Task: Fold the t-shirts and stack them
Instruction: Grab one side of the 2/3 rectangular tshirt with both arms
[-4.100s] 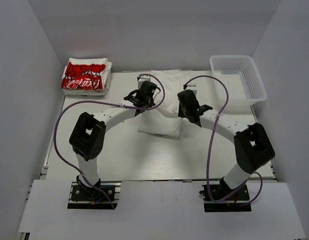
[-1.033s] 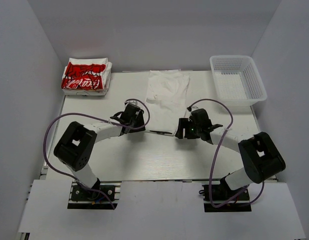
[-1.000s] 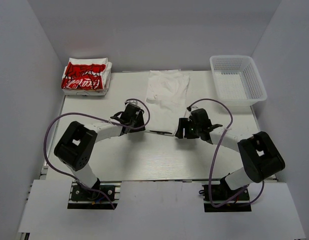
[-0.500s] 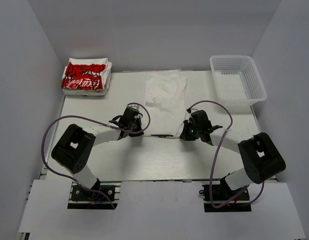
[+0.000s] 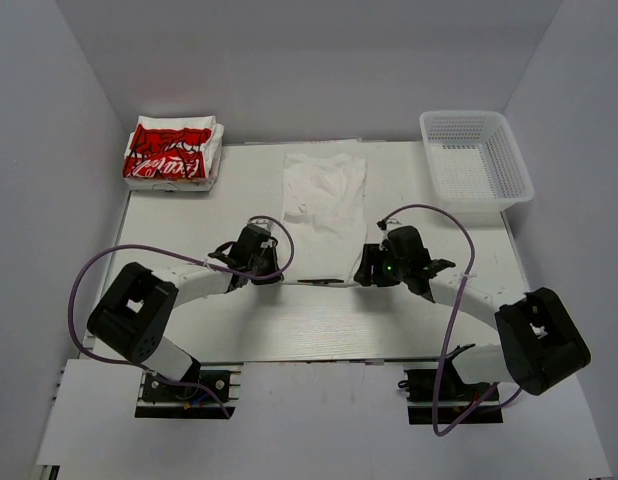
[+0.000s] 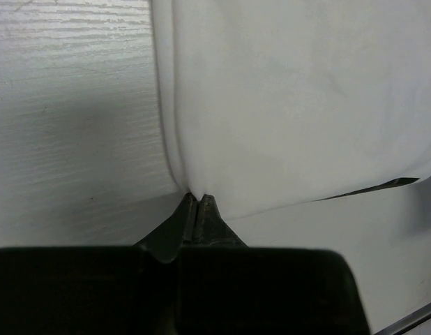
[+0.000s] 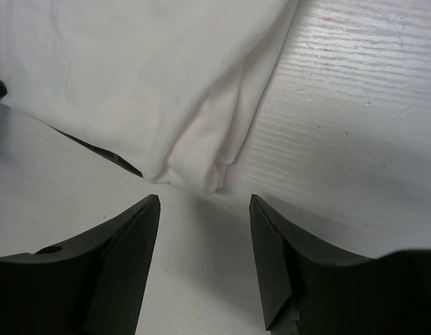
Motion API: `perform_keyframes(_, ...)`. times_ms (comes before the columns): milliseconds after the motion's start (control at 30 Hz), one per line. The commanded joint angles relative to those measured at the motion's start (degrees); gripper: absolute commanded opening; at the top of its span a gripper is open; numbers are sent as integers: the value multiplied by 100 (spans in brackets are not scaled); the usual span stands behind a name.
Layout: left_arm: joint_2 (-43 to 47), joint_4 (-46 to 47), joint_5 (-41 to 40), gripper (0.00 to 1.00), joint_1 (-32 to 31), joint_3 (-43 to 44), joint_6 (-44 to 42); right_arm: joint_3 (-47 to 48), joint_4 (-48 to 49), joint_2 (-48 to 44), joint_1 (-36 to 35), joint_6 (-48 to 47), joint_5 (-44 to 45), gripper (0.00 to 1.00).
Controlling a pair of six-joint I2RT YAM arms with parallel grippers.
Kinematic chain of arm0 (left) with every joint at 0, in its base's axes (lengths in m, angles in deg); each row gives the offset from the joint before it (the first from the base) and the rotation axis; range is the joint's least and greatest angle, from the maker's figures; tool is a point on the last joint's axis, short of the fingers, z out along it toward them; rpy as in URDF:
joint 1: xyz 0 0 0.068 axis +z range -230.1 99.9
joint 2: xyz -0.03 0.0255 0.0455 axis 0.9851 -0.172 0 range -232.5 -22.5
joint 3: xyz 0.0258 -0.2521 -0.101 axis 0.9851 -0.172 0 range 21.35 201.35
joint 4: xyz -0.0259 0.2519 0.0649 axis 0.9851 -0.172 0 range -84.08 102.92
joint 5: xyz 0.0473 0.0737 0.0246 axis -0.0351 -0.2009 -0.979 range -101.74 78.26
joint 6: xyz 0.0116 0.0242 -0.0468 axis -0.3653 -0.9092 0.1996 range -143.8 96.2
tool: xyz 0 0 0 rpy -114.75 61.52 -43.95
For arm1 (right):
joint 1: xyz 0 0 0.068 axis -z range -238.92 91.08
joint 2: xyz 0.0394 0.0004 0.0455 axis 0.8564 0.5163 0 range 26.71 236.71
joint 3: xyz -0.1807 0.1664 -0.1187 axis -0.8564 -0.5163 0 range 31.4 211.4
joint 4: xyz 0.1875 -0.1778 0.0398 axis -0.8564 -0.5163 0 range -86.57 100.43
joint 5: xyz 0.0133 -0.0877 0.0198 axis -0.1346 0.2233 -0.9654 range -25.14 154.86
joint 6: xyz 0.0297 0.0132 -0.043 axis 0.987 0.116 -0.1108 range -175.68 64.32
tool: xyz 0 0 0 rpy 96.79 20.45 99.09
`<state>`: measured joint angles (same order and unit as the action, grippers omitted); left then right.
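White counter [image 5: 189, 320], one corner caught.
Top view: the plain t-shirt [image 5: 324, 200] lay flat left of the basket [image 5: 516, 170], the red-printed stack [image 5: 172, 152] farther left. Left wrist: left fingers [image 6: 194, 213] clamped its near hem corner. Right wrist: right fingers [image 7: 132, 244] stood apart, holding nothing; a one-sided pull would likely skew it.

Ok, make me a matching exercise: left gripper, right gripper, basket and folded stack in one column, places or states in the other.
1 left gripper
2 right gripper
3 basket
4 folded stack

A far left corner
B open, just short of the white t-shirt
C far right corner
D shut on the white t-shirt's corner

Pairs: 1-D, 2-B, 3-C, 4-A
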<state>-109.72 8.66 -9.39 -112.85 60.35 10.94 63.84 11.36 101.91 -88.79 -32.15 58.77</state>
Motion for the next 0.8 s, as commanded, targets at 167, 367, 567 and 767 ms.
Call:
perform_keyframes(167, 258, 38, 117, 0, -21, -77, 33, 209, 469, 776, -177, -15, 169, 52)
perform_keyframes(367, 363, 38, 117, 0, -21, -191, 33, -203, 1031, 769, -221, 327, 389, 8)
perform_keyframes(567, 635, -181, 11, 0, -21, -384, 138, -633, 603, 199, -256, 398, 249, 0)
perform_keyframes(767, 1670, -568, 318, 0, -21, -710, 243, -757, -733, -768, -475, 494, -102, 0)
